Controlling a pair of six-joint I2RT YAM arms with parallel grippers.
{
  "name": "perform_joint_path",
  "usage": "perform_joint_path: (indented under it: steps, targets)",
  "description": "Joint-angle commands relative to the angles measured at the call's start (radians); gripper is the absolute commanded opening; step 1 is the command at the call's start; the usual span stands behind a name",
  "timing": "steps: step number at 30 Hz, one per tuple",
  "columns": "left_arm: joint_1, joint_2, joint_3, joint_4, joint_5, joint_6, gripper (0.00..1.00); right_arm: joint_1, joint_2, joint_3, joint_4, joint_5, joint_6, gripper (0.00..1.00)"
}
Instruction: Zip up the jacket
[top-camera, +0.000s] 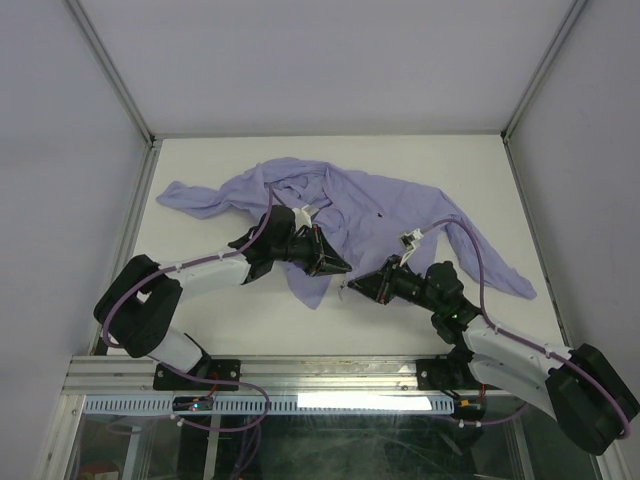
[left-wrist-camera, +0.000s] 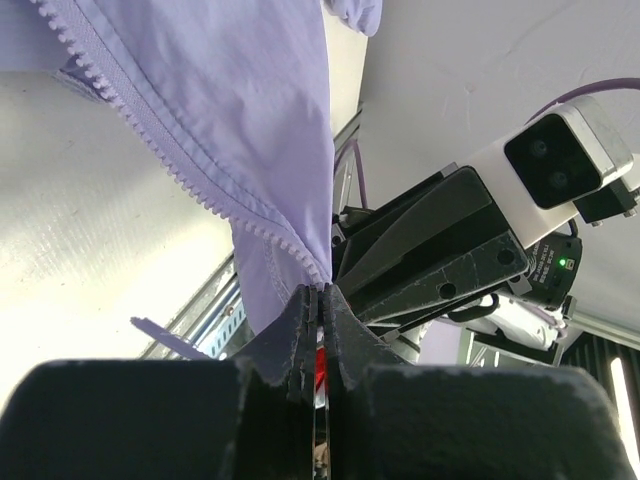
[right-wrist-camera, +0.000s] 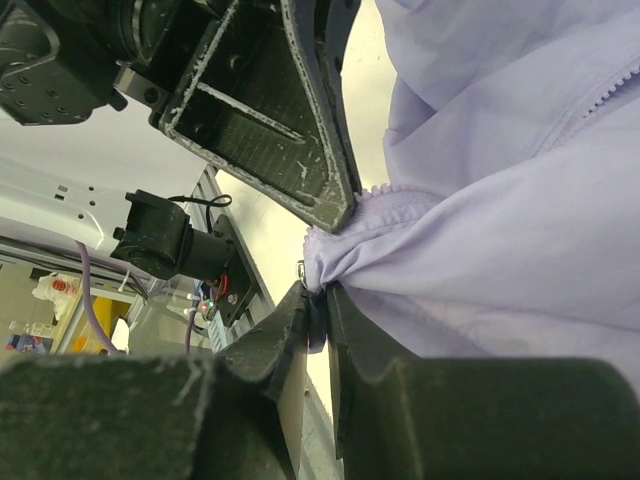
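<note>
white table (top-camera: 250, 320) w/ pale grey walls (top-camera: 330, 60) around it and a metal rail (top-camera: 300, 372) along the near edge, where both arm bases are bolted. lavender jacket (top-camera: 390, 210) lies crumpled across the middle-to-far part of the table. one sleeve (top-camera: 190, 198) runs out to the left, the other (top-camera: 500, 265) trails to the right and towards the front. small dark mark (top-camera: 381, 214) shows on the body fabric. a pointed flap of the hem hangs towards the near side, btwn the two arms.

left gripper (left-wrist-camera: 322, 295) is clenched tight, fingers pressed together w/ no gap, pinching the jacket's lower front edge right where the zipper teeth (left-wrist-camera: 170, 160) end. the fabric and the line of teeth rise from that pinch up and to the left in the left wrist view.

right gripper (right-wrist-camera: 318, 290) sits just beside the left one, tips nearly meeting it over the same bit of hem. its fingers are almost together, w/ a thin slit btwn them, and a bunched corner of purple fabric sits at the tips. looks like it's nipping that corner, but the contact is partly hidden by the bunching.
</note>
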Motion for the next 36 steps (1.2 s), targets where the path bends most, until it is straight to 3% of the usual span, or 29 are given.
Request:
perform_joint_path:
  steps: [1, 6, 15, 20, 29, 36]
  targets:
    - [-0.005, -0.056, 0.061, -0.041, -0.027, 0.059, 0.0, -0.003, 0.017, 0.045, 0.034, 0.003, -0.028, 0.15]
    - [-0.01, -0.061, 0.083, -0.074, -0.036, 0.089, 0.02, -0.004, 0.048, 0.068, 0.053, -0.011, -0.031, 0.0]
    - [-0.01, -0.161, 0.12, -0.251, -0.121, 0.262, 0.48, -0.009, 0.014, 0.078, 0.137, 0.049, -0.067, 0.0]
    - [-0.01, -0.215, 0.093, -0.269, -0.124, 0.36, 0.61, -0.011, -0.001, 0.072, 0.149, 0.073, -0.091, 0.0]
    - [-0.018, -0.221, 0.074, -0.217, -0.069, 0.571, 0.63, -0.01, 0.019, 0.074, 0.179, 0.064, -0.073, 0.0]
    - [-0.04, -0.223, 0.028, -0.113, 0.014, 0.594, 0.58, -0.01, 0.015, 0.071, 0.197, 0.083, -0.066, 0.0]
